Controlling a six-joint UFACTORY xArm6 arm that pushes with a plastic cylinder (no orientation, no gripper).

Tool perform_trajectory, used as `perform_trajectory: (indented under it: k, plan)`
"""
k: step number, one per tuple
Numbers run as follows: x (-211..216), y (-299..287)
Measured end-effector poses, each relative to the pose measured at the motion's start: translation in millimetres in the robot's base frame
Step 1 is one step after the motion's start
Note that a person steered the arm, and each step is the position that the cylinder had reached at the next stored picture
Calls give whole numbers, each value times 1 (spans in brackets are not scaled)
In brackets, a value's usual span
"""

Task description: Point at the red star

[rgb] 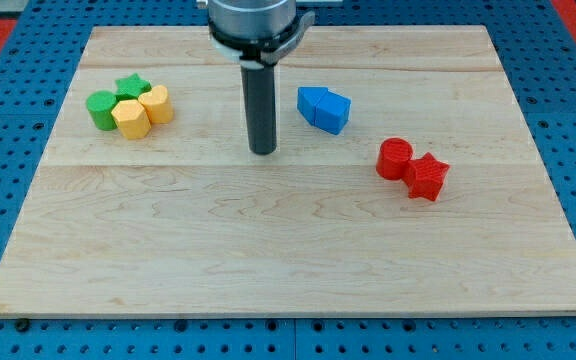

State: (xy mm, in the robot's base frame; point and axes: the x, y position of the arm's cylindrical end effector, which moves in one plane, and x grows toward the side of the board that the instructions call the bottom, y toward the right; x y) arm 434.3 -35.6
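The red star lies on the wooden board at the view's right, touching a red round block on its upper left. My tip stands near the board's middle, well to the left of the red star and a little higher in the view. It touches no block.
Two blue blocks sit together to the upper right of the tip. At the view's upper left is a cluster: a green star, a green round block and two yellow blocks. The arm's grey mount hangs at the top.
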Motion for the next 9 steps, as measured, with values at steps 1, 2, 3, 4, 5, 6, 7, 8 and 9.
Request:
perform_trajectory:
  k: [1,2,3,4,5,6,7,8,9]
  plan:
    - [46,-3]
    - [79,12]
    - [113,36]
    - [118,69]
    - [109,103]
    - [102,138]
    - [102,176]
    - [106,209]
    - [103,233]
